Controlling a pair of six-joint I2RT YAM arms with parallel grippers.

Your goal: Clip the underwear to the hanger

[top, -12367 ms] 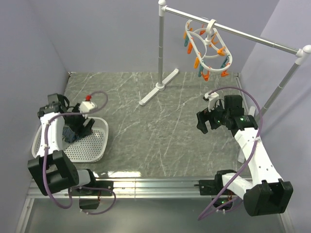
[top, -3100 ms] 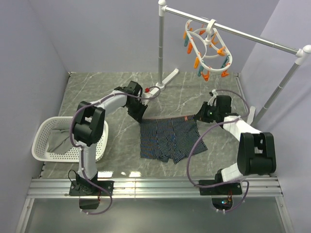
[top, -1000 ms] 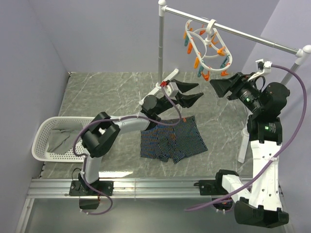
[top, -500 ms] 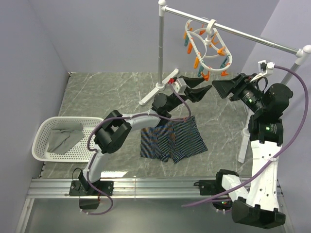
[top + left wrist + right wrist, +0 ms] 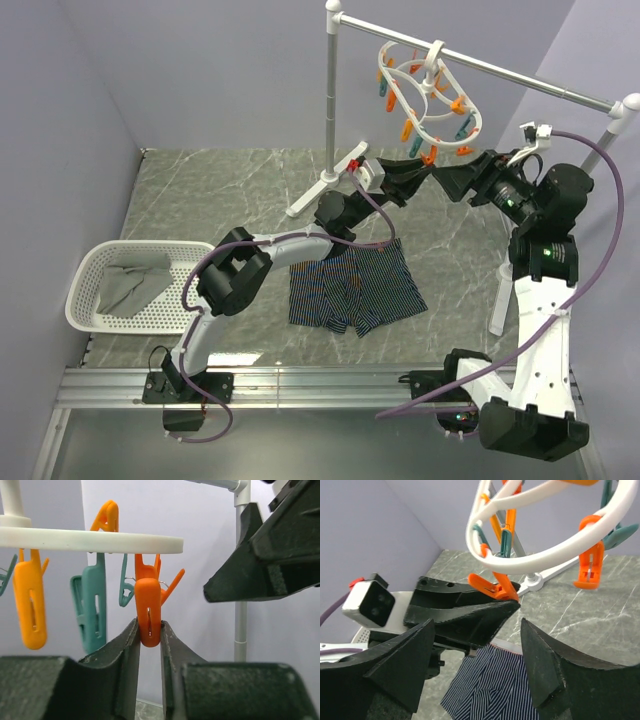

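The white oval hanger (image 5: 430, 95) hangs from the rail with orange and teal pegs. My left gripper (image 5: 424, 172) reaches up under it, shut on the lower end of one orange peg (image 5: 148, 611), which sits squeezed between both fingers (image 5: 125, 650). In the right wrist view that peg (image 5: 496, 588) lies on top of the left fingers (image 5: 485, 615). My right gripper (image 5: 455, 180) stands open just right of the left one, holding nothing. The underwear (image 5: 350, 290), navy striped with orange trim, lies flat on the table below; it also shows in the right wrist view (image 5: 490, 690).
A white basket (image 5: 85, 300) with a grey-green cloth (image 5: 135, 280) sits at the left. The grey rail stand (image 5: 331, 110) has its foot (image 5: 325, 180) behind the underwear; its second post (image 5: 590, 165) stands by the right arm. Purple walls close in the table.
My left gripper rose toward the hanger and closed on an orange peg. The hanger has tilted slightly. The right gripper rose too and is opening again.
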